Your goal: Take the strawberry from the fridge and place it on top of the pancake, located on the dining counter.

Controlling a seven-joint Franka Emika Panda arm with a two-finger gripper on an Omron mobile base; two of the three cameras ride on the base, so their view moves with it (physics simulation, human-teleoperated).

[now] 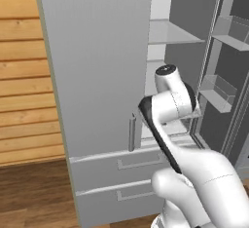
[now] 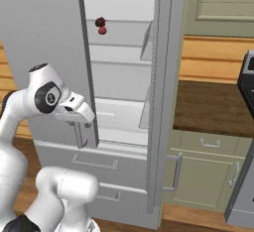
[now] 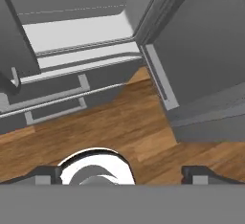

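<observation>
1. the gripper [image 3: 122, 174] has its two dark fingertips [image 3: 44, 175] set far apart at the bottom of the hand view, with nothing between them; it points down toward the wooden floor [image 3: 129, 132] in front of the fridge [image 1: 97, 66].
2. the strawberry [image 2: 102, 30] is a tiny bright red roundish fruit on an upper shelf [image 2: 119, 41] inside the open fridge, seen in the right base view; it is too small and round to tell a long axis or which way it points.
3. a darker maroon lump [image 2: 99, 22] sits touching it, just above and slightly left in that picture.
4. the white arm [image 1: 170, 105] rises from the base, bends at a dark elbow joint, and holds its wrist in front of the fridge's open right compartment, well below the strawberry's shelf.
5. the fridge's right door [image 1: 228, 76] stands swung open, with door bins [image 1: 219, 93] on its inner side; the left door is closed, and two drawers [image 1: 121, 163] lie below.
</observation>
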